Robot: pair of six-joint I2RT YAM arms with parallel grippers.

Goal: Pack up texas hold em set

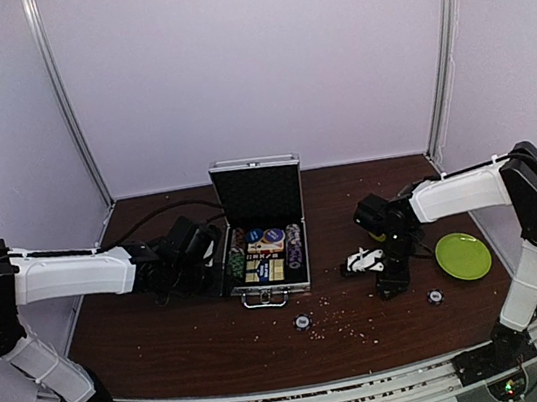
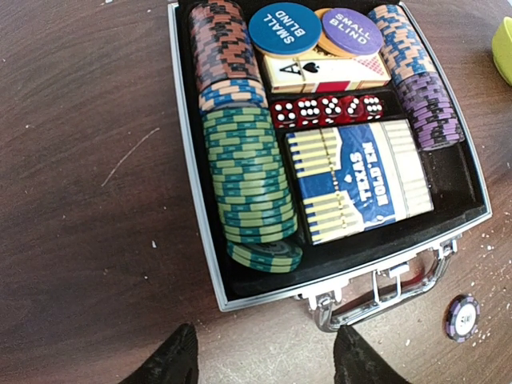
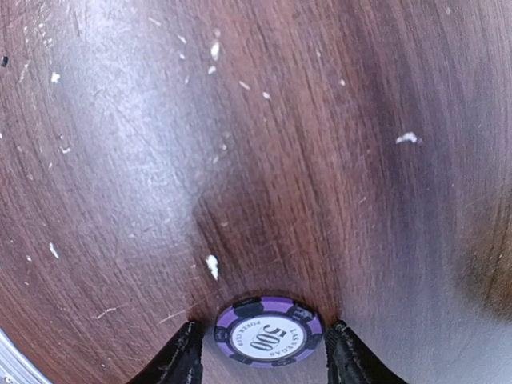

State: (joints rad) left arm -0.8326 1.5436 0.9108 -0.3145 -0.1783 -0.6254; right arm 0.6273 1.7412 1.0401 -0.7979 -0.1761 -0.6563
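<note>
The silver case [image 1: 271, 286] of the texas hold em set lies open on the brown table, lid [image 1: 257, 193] upright. Inside are rows of striped chips [image 2: 244, 172], red dice [image 2: 328, 110], a yellow-blue card box [image 2: 360, 180] and two blind buttons [image 2: 284, 28]. My left gripper [image 2: 266, 364] is open, hovering over bare table just in front of the case's front left corner and handle [image 2: 392, 292]. My right gripper [image 3: 264, 360] points down at the table, its open jaws straddling a purple 500 chip [image 3: 268, 332] with narrow gaps on both sides.
A loose purple chip [image 2: 462, 317] lies in front of the case's handle, seen as [image 1: 303, 322] from above. The other chip [image 1: 434, 297] lies at my right gripper [image 1: 394, 281]. A flat lime-green plate [image 1: 462, 256] sits at the right. White crumbs dot the table.
</note>
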